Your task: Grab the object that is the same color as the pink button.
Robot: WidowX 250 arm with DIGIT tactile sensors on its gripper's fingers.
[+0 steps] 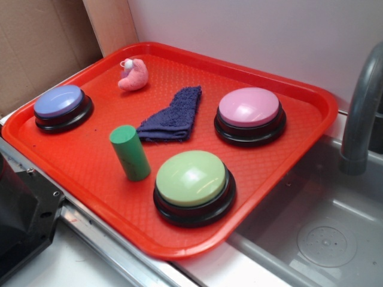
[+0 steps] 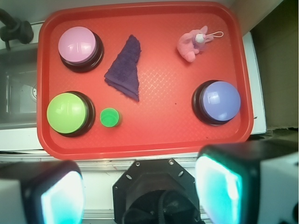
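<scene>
High above the tabletop's near edge, my hand (image 2: 140,191) hangs released and empty, the approach not yet begun, while the pink plush toy (image 2: 191,44) lies near the far corner, awaiting a descent over it.

Pink plush toy (image 1: 134,75) (image 2: 192,43): small, soft, curved like a bean, with a tiny white bit and a thin loop of cord at one end; lies on the red tray near a far corner. Pink button (image 1: 249,110) (image 2: 77,45): large, round, glossy pink dome on a black base; stands upright toward the tray's other far corner, well apart from the toy.
</scene>
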